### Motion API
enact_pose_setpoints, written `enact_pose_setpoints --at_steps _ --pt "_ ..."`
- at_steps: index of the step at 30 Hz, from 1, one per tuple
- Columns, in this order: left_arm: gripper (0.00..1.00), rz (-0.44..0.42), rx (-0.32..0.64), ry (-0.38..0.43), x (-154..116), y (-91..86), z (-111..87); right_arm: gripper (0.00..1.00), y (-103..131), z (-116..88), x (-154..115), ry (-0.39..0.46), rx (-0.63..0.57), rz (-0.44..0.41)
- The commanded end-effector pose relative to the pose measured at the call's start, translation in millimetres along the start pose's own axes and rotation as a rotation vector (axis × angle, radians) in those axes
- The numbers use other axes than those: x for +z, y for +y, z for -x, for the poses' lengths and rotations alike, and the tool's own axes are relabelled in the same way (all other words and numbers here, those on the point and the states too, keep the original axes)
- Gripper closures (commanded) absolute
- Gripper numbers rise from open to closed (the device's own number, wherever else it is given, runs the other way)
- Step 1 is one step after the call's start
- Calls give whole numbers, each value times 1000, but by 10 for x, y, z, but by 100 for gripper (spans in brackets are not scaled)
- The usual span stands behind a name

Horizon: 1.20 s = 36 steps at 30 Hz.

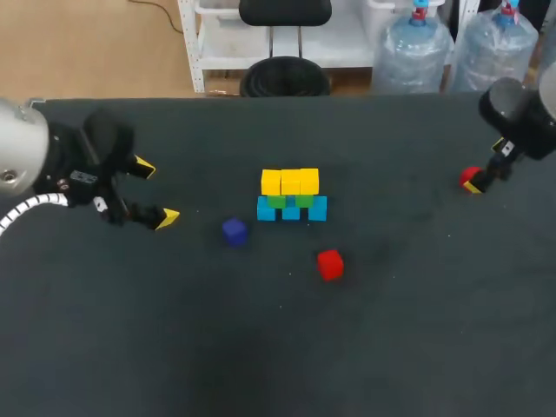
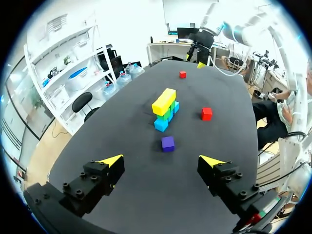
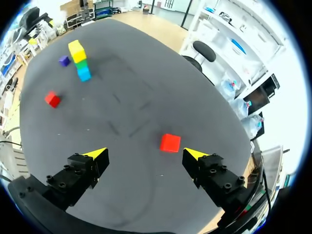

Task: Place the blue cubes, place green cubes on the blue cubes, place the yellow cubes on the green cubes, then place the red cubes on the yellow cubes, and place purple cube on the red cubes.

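Toward the right side of the desk [image 1: 391, 347] a red cube [image 3: 170, 143] sits just ahead of the right tool [image 3: 145, 154], fingers spread; it looks light, rigid and smooth, best pinched squarely across two opposite flat faces.

Yellow cubes [image 1: 290, 182] on green cubes [image 1: 290, 201] on blue cubes [image 1: 291, 210]; purple cube [image 1: 234, 231], red cube [image 1: 330, 264] nearby; second red cube [image 1: 469, 177] well apart.
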State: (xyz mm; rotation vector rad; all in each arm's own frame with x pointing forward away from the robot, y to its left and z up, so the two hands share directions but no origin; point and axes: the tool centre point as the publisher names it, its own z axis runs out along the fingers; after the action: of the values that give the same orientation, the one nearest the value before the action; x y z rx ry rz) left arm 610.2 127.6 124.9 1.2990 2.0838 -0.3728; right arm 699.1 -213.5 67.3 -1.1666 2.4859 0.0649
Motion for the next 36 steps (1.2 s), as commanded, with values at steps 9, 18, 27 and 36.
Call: enact_pose_setpoints --at_steps 9,18,27,36 --pt "0 -2 2 -8 2 4 -17 0 -230 -113 214 57 49 -14" --pt "0 -2 2 -8 2 4 -17 0 -417 -149 339 95 42 4" --pt "0 -2 2 -8 2 4 -17 0 -535 -114 507 104 47 34" --pt "0 -2 2 -8 2 4 -17 0 -547 -123 696 110 43 63"
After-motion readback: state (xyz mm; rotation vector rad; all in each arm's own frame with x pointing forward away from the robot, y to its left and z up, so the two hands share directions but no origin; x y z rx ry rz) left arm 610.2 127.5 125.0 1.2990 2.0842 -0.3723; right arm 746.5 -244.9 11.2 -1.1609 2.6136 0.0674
